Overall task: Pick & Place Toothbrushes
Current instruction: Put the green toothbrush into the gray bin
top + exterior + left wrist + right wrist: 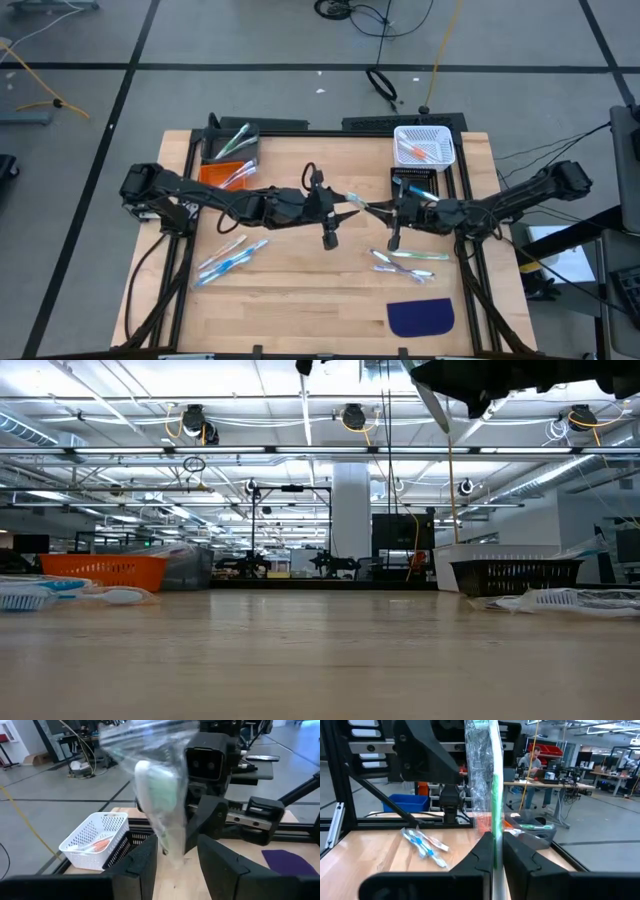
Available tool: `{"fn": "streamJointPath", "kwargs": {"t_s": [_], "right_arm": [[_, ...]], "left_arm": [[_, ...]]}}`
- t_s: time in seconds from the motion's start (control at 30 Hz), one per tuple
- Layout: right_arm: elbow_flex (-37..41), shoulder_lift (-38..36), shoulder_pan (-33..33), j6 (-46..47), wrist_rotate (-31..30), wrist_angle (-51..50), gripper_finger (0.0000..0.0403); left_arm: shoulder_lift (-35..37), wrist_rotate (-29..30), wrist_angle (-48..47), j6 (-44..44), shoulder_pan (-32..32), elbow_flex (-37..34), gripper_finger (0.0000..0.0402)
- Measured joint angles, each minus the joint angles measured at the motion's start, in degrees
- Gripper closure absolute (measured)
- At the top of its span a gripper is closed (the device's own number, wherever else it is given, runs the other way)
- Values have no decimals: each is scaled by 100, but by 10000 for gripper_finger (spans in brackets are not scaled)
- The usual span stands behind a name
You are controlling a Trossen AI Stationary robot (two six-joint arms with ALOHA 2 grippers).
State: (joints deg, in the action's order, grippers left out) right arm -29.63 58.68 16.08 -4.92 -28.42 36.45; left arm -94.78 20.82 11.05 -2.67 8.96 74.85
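One toothbrush (pixel 358 201) in a clear wrapper, white with green accents, hangs in the air between both grippers above the table's middle. My right gripper (pixel 495 857) comes from the right and is shut on it. My left gripper (pixel 175 862) comes from the left and is open, its fingers standing on either side of the wrapper's end (pixel 172 851); I cannot tell whether they touch it. More toothbrushes lie flat on the table, several at the left (pixel 230 258) and several at the right (pixel 408 262). My right gripper pinches the wrapped toothbrush between its two fingers on the white and green handle (pixel 495 837), lying across it. The brush is lifted clear of the table. It sticks out past the fingers toward my left gripper, with the crinkled wrapper (pixel 479 775) around it.
A white basket (pixel 425 145) with an orange-accented brush and a black basket (pixel 415 185) stand at the far right. An orange basket (pixel 222 173) and a dark bin (pixel 232 143) with green brushes stand at the far left. A dark blue half-round mat (pixel 420 317) lies near the right front edge.
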Motion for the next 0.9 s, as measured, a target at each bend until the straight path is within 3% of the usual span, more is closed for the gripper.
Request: {"fn": "streamJointPath", "kwargs": {"t_s": [0.33,0.5,0.67,0.77,0.9], "right_arm": [[0,224,0,-72,160,312,389],[0,273,0,-76,162,358,390],[2,273,0,-102,160,357,390],[2,271,0,-108,165,348,381],[2,271,0,-163,140,322,336]], "left_arm": [[0,-36,138,13,-107,0,266],[-4,-436,129,58,-233,0,310],[-42,-617,107,36,-262,0,387],[-42,-627,102,33,-257,0,391],[-42,-608,59,-27,-261,0,396]]}}
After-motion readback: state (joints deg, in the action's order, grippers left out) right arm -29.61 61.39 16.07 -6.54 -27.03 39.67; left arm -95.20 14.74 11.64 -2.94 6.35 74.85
